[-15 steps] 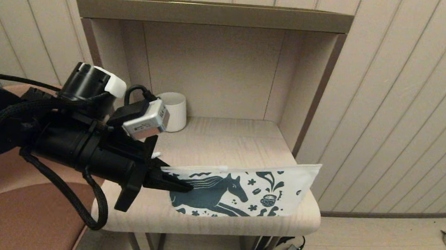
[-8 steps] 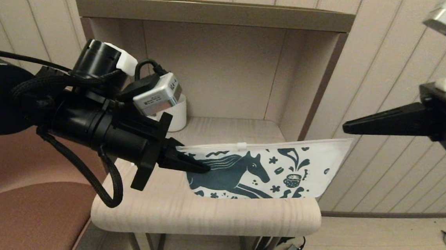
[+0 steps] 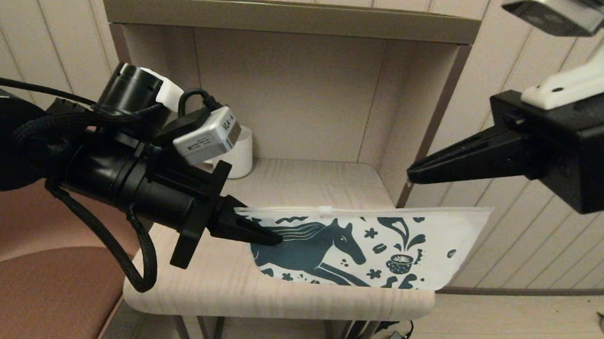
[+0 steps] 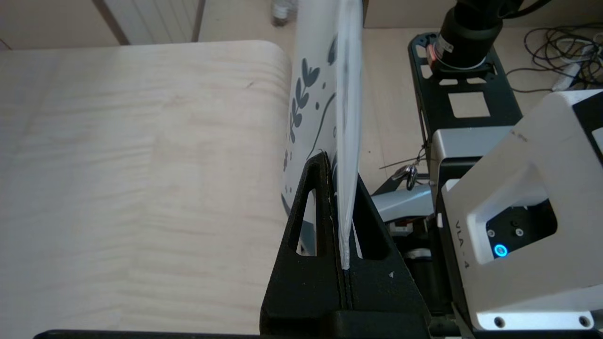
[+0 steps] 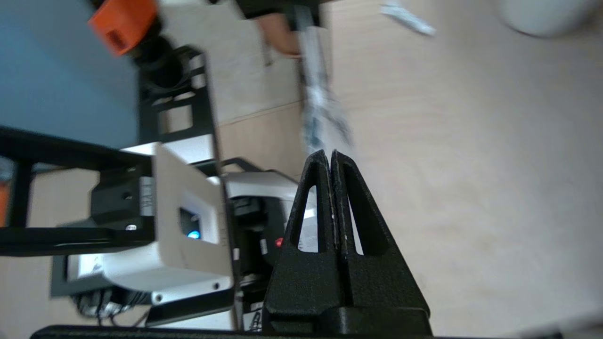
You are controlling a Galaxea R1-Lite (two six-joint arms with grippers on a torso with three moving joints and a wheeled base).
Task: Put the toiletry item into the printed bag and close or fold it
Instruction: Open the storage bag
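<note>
From the head, the left gripper [image 3: 263,236] pinched the bag [image 3: 371,249] upright above the tabletop [image 3: 282,296], right gripper [image 3: 413,174] closed empty above; left wrist confirmed the clamp; right wrist showed the tube [image 5: 407,21] still outside.

The printed bag [image 3: 366,243] stands on edge above the front part of the table [image 3: 282,301], its zip edge uppermost and its right end jutting past the table's right side. The left gripper [image 3: 270,236] clamps the bag's left end from the left. The right gripper [image 3: 413,174] hangs above the bag's right half, apart from it, fingers pressed together. Behind the left arm, at the back left of the table inside the alcove [image 3: 291,20], sits the mug [image 3: 239,157]. The toiletry item [image 5: 407,21] lies on the table near the mug.
</note>
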